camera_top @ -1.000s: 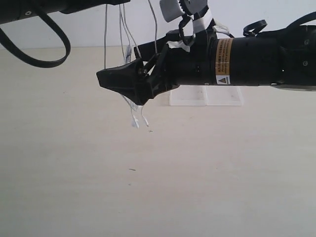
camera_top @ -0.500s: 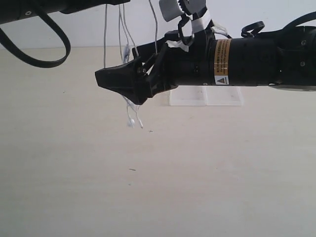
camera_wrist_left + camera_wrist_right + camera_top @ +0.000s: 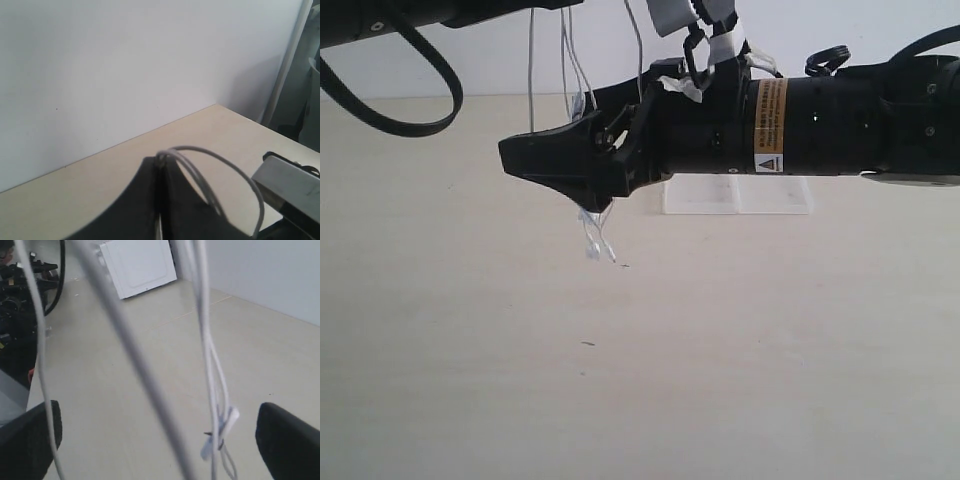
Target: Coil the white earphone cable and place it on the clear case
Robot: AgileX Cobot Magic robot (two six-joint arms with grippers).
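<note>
The left gripper is holding the white earphone cable up high, and the right gripper is standing wide open around the hanging strands.

On the left, the left gripper (image 3: 160,161) is pinching a loop of the white earphone cable (image 3: 220,167) between fingers pressed together, high above the table (image 3: 620,380). The strands are hanging straight down, and the earbuds (image 3: 592,245) are dangling at the low end. The right gripper (image 3: 530,160) is reaching across from the right, its fingers spread far apart with the strands passing between them and nothing clamped. Further right, the clear case (image 3: 737,195) is lying flat on the table behind the right arm, apart from the cable.
</note>
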